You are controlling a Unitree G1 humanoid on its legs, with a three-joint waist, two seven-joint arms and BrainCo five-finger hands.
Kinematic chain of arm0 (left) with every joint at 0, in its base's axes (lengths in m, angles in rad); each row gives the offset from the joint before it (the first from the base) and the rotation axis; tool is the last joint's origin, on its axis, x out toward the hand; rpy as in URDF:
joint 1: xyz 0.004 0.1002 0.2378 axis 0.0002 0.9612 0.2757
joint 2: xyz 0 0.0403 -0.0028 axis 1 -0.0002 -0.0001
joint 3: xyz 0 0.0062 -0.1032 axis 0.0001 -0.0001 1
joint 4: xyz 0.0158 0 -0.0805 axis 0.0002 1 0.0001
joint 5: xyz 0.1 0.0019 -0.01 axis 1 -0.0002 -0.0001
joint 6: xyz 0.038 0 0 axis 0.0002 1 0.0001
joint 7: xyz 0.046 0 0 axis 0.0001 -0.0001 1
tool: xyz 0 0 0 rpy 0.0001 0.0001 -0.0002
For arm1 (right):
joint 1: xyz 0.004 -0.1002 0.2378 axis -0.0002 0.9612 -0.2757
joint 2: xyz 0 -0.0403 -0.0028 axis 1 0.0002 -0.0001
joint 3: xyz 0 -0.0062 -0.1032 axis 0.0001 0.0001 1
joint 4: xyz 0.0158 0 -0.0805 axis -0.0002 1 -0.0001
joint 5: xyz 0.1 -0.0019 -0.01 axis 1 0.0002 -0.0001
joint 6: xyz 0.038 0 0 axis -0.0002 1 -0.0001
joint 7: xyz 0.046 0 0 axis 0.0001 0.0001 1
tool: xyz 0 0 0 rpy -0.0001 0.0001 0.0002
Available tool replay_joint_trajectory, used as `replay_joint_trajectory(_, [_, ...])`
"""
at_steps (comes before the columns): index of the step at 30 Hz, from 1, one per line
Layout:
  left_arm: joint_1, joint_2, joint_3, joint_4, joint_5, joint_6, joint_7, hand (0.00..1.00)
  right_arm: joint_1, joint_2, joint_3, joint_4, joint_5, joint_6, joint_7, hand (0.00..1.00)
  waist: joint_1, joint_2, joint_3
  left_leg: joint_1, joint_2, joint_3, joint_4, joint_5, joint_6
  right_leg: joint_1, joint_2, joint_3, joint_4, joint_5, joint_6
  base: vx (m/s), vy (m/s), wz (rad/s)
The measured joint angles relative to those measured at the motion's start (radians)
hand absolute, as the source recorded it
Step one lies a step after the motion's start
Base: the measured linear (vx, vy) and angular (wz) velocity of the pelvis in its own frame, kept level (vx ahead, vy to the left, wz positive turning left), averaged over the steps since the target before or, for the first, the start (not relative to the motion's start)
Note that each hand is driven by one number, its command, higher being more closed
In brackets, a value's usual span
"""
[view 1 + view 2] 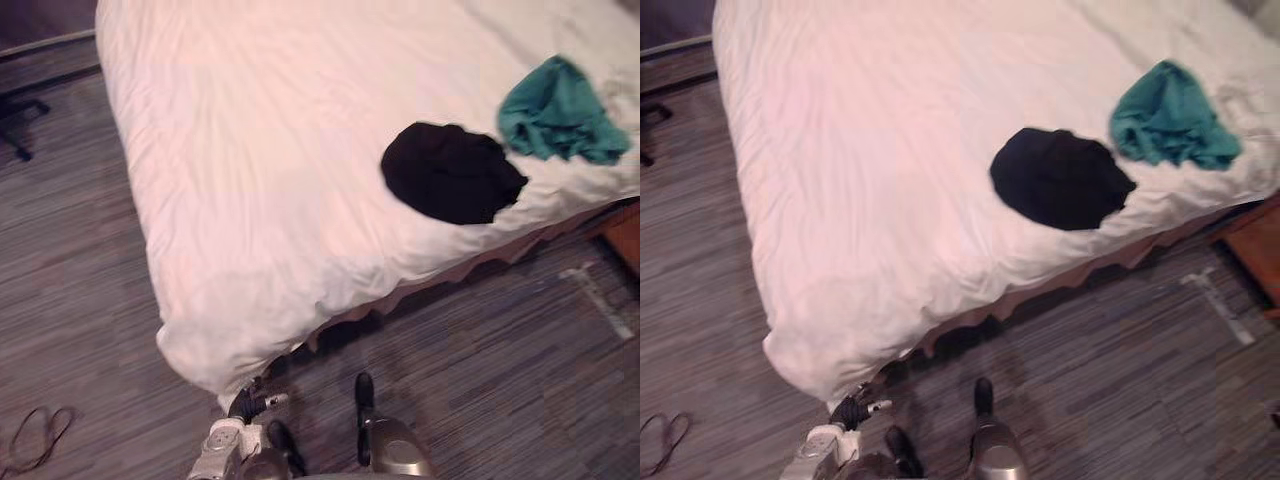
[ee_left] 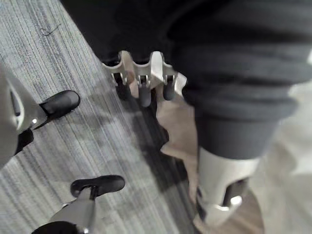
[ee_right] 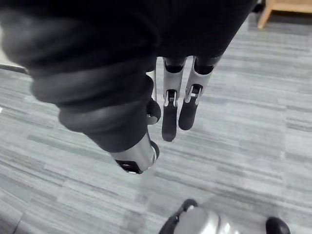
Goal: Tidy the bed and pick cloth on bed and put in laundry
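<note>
Status: approach stage, by judgement; neither cloth is picked up yet. Left robot hand [image 2: 145, 92] hangs beside the corner of the bed [image 1: 250, 200], fingers relaxed, gripping nothing. Right robot hand [image 3: 170, 119] hangs over the floor [image 1: 480, 380], fingers straight and empty. Count: two cloths, one bed. Black cloth [image 1: 452, 172] lies near the bed's near edge; teal cloth [image 1: 558, 112] lies just beside it, farther along. Both are well apart from the hands. Next move likely calls for a shift along the bed edge toward the black cloth, then a reach and a full-finger closure on its bunched fabric.
</note>
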Motion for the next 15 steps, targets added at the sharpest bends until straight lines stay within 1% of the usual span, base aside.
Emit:
replay_joint_trajectory(1, [-0.004,0.008,0.006,0.008,0.002,0.011,0.016,0.0,-0.012,0.0,0.026,-0.011,-0.017,-0.011,0.003,0.0,0.004,-0.005,-0.004,0.022,-0.004,0.044,0.008,0.0,-0.001,0.0,0.001,0.003,-0.008,0.035,0.032,0.11,-0.021,-1.4])
replay_joint_trajectory(2, [-0.016,0.008,0.008,0.025,0.003,0.024,0.032,0.0,-0.03,-0.006,0.038,-0.017,-0.016,-0.025,0.004,0.0,-0.009,0.002,-0.008,0.04,0.009,0.07,0.026,0.008,-0.012,0.0,0.024,0.047,-0.013,0.037,0.026,0.15,-0.132,-1.51])
replay_joint_trajectory(3, [-0.029,-0.001,0.028,0.037,0.01,0.04,0.038,0.0,-0.044,-0.004,0.048,-0.016,-0.015,-0.034,0.0,0.0,-0.018,0.0,-0.01,0.047,0.048,0.063,0.131,0.007,-0.014,-0.003,0.047,0.09,0.004,0.017,0.004,0.13,-0.19,-1.27])
replay_joint_trajectory(4, [-0.026,-0.008,0.048,0.039,0.013,0.047,0.038,0.0,-0.047,-0.004,0.061,-0.017,-0.016,-0.038,-0.001,0.0,-0.015,-0.001,-0.01,0.042,0.076,0.048,0.217,0.006,-0.012,-0.006,0.052,0.12,0.022,0.004,-0.007,0.19,-0.241,-1.54])
replay_joint_trajectory(5, [-0.016,-0.032,0.108,0.034,-0.002,0.058,0.038,0.0,-0.043,-0.005,0.086,-0.029,-0.026,-0.053,-0.004,0.0,0.0,0.002,-0.01,0.0,0.163,-0.044,0.456,0.011,0.051,-0.01,0.078,0.174,0.078,-0.032,-0.037,0.21,-0.24,-1.62])
replay_joint_trajectory(6, [-0.012,-0.053,0.142,0.026,-0.025,0.056,0.038,0.0,-0.039,-0.018,0.11,-0.046,-0.05,-0.06,-0.012,0.0,0.022,0.016,-0.007,-0.087,0.207,-0.215,0.658,0.072,0.183,-0.012,0.101,0.225,0.118,-0.062,-0.056,0.26,-0.202,-2.21])
replay_joint_trajectory(7, [-0.006,-0.069,0.154,0.004,-0.05,0.05,0.038,0.0,-0.048,-0.046,0.147,-0.062,-0.07,-0.065,-0.015,0.0,0.032,0.028,-0.008,-0.226,0.192,-0.471,0.875,0.103,0.176,-0.026,0.137,0.312,0.153,-0.1,-0.077,0.24,-0.093,-2.66])
replay_joint_trajectory(8, [-0.008,-0.077,0.157,-0.005,-0.102,0.039,0.035,0.0,-0.091,-0.062,0.186,-0.04,-0.099,-0.068,-0.016,0.0,0.049,0.061,0.004,-0.352,0.146,-0.647,1.048,-0.011,0.087,-0.033,0.188,0.411,0.181,-0.118,-0.1,0.21,-0.013,-2.95])
replay_joint_trajectory(9, [-0.013,-0.074,0.157,-0.011,-0.129,0.027,0.034,0.0,-0.122,-0.065,0.229,-0.005,-0.115,-0.066,-0.013,0.0,0.063,0.062,0.005,-0.42,0.121,-0.72,1.079,-0.074,0.089,-0.014,0.223,0.484,0.174,-0.111,-0.105,0.18,-0.004,-2.38])
replay_joint_trajectory(10, [-0.017,-0.071,0.154,-0.014,-0.135,0.025,0.033,0.0,-0.13,-0.066,0.24,0.004,-0.125,-0.065,-0.013,0.0,0.065,0.056,0.009,-0.441,0.111,-0.737,1.058,-0.097,0.093,0.007,0.234,0.514,0.168,-0.101,-0.094,0.22,-0.021,-1.78])
replay_joint_trajectory(11, [-0.026,-0.067,0.152,-0.016,-0.137,0.025,0.031,0.0,-0.133,-0.064,0.264,0.012,-0.135,-0.06,-0.014,0.0,0.068,0.04,0.016,-0.466,0.086,-0.759,0.98,-0.133,0.087,0.04,0.246,0.566,0.152,-0.109,-0.079,0.24,0.014,-1.42])
replay_joint_trajectory(12, [-0.026,-0.061,0.155,-0.022,-0.136,0.021,0.03,0.0,-0.138,-0.058,0.28,0.012,-0.135,-0.057,-0.014,0.0,0.072,0.022,0.017,-0.476,0.049,-0.788,0.852,-0.151,0.075,0.062,0.248,0.624,0.143,-0.123,-0.064,0.24,0.039,-1.36])
replay_joint_trajectory(13, [-0.027,-0.058,0.155,-0.022,-0.135,0.021,0.029,0.0,-0.14,-0.056,0.285,0.012,-0.135,-0.057,-0.013,0.0,0.073,0.016,0.016,-0.478,0.028,-0.807,0.776,-0.151,0.073,0.069,0.248,0.652,0.14,-0.131,-0.06,0.25,0.106,-1.45])
replay_joint_trajectory(14, [-0.029,-0.058,0.154,-0.02,-0.13,0.02,0.032,0.0,-0.148,-0.059,0.303,0.022,-0.134,-0.058,-0.01,0.0,0.074,0.009,0.015,-0.478,-0.011,-0.847,0.591,-0.142,0.065,0.069,0.247,0.703,0.14,-0.144,-0.059,0.29,0.147,-1.31])
replay_joint_trajectory(15, [-0.034,-0.057,0.151,-0.018,-0.115,0.021,0.033,0.0,-0.155,-0.065,0.314,0.04,-0.133,-0.055,-0.002,0.0,0.073,0.01,0.014,-0.472,-0.028,-0.858,0.446,-0.112,0.055,0.071,0.247,0.731,0.141,-0.142,-0.053,0.38,0.21,-1.36])
